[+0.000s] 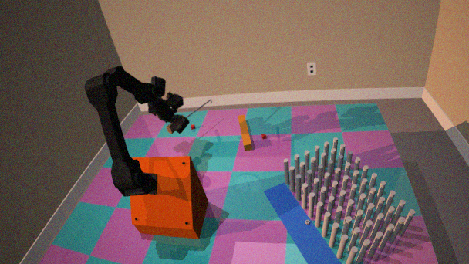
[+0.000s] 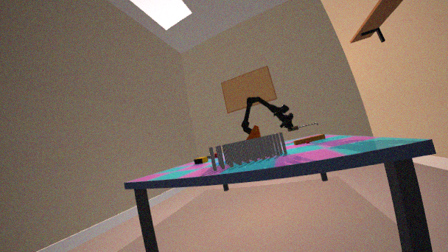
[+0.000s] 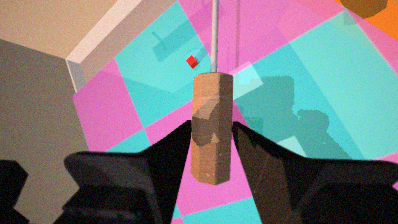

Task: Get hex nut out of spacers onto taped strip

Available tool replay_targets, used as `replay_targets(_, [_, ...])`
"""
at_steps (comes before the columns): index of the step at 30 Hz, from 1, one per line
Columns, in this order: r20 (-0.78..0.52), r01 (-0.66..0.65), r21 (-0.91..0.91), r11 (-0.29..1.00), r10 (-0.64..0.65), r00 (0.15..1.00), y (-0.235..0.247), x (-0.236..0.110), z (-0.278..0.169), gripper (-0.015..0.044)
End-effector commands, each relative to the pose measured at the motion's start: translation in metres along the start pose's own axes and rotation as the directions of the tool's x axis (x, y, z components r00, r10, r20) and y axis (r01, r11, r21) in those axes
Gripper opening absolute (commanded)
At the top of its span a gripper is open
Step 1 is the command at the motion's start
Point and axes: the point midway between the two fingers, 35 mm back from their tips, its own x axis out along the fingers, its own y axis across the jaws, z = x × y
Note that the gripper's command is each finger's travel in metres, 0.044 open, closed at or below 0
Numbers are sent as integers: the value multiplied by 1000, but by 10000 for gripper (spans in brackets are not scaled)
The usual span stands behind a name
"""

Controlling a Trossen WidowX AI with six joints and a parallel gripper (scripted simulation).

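The hex nut (image 1: 307,221) lies on the blue taped strip (image 1: 287,204), in front of the spacers. The grey metal spacers (image 1: 339,193) (image 2: 254,149) stand upright in rows. My gripper (image 1: 173,127) (image 2: 292,127) (image 3: 211,124) is shut on the wooden handle (image 3: 212,165) of the hook tool. The tool's thin metal rod (image 1: 200,108) (image 2: 306,126) (image 3: 215,35) points away from the fingers, with a small bent tip (image 1: 210,100) in the top view. Gripper and tool are in the air above the table's far left part, well away from nut and spacers.
An orange-yellow bar (image 1: 245,133) (image 2: 309,139) lies on the checkered table, with a red cube (image 1: 264,136) beside it. Another red cube (image 1: 193,126) (image 3: 192,61) lies beyond the gripper. The arm stands on an orange base (image 1: 166,201). A yellow and black object (image 2: 200,161) shows in the exterior view.
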Motion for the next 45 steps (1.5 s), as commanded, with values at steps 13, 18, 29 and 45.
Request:
replay_targets(13, [-4,1,4,1000,-1,1000,-5,16,-8,0])
replay_targets(18, [-4,1,4,1000,-1,1000,-6,20,-10,0])
replay_targets(29, [-4,1,4,1000,-1,1000,-10,29,-15,0])
replay_targets(45, [-5,1,4,1000,-1,1000,-15,43,-22,0])
